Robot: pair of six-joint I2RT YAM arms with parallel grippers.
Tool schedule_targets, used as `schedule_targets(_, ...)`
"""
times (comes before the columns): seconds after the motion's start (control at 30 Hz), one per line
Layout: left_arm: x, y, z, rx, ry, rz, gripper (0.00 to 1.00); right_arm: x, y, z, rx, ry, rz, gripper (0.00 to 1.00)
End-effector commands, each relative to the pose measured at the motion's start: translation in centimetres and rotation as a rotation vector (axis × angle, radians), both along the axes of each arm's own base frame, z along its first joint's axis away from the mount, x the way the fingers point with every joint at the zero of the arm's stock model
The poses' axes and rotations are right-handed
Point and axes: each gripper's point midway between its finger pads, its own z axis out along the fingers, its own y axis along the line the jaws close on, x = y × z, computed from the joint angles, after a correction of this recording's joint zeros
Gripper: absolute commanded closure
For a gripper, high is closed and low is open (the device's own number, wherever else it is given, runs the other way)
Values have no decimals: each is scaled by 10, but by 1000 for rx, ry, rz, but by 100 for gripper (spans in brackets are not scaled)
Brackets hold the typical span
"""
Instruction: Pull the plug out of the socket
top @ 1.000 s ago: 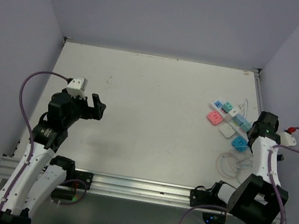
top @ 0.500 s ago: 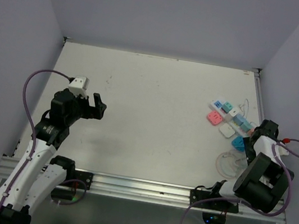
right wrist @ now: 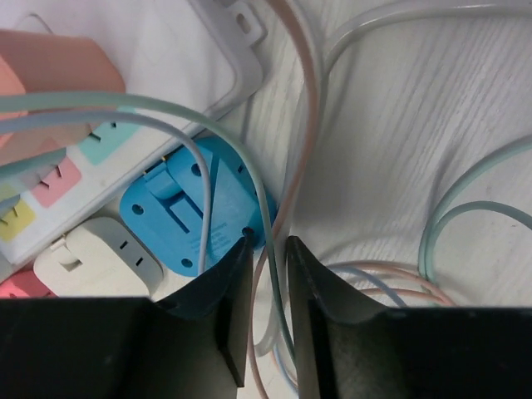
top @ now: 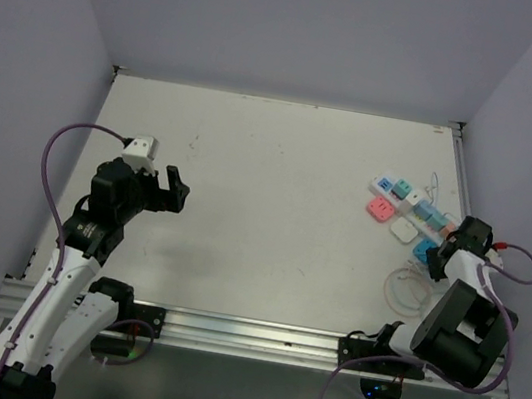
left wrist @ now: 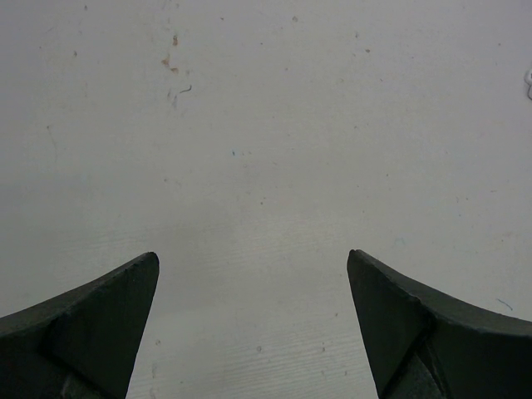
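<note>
The socket (top: 386, 186), a long white power strip with coloured outlet faces, lies at the far right of the table; in the right wrist view the socket (right wrist: 179, 62) fills the top left. A salmon plug (right wrist: 54, 71) stands on it. My right gripper (right wrist: 269, 241) is down beside a blue square adapter (right wrist: 191, 208), its jaws drawn close with thin pink and green cords (right wrist: 309, 125) running between them. From above, the right gripper (top: 444, 256) is mostly hidden under its wrist. My left gripper (left wrist: 252, 255) hangs open over bare table, also visible at left (top: 175, 188).
Loose square adapters lie next to the strip: pink (top: 380, 209), white (top: 403, 233), blue (top: 425, 251). Coils of thin cord (top: 409, 288) lie near the right arm's base. The right wall (top: 517, 148) stands close to the strip.
The right wrist came down and nearer beside the blue adapter, and its jaws went from wide open to a narrow gap round the cords. The left arm barely shifted.
</note>
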Motion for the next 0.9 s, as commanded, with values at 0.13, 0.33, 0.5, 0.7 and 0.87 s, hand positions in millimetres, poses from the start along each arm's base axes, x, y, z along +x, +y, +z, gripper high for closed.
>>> schedule_targets(0.13,8,3,18,-9,-62,17,0,-16,50,-16,47,116,193,83)
schedule_targets(0.33,8,4,18,-7,-64,23,0,-6,83,-22,45,133,316,90)
schedule_targets(0.5,8,6,17,-7,-60,29,0,5,127,-23,29,136,466,93)
schedule_targets(0.7,9,7,17,-5,-61,35,0,15,187,-17,-20,139,666,93)
schedule_targets(0.87,9,9,17,-6,-57,45,0,10,249,-17,-58,142,859,89)
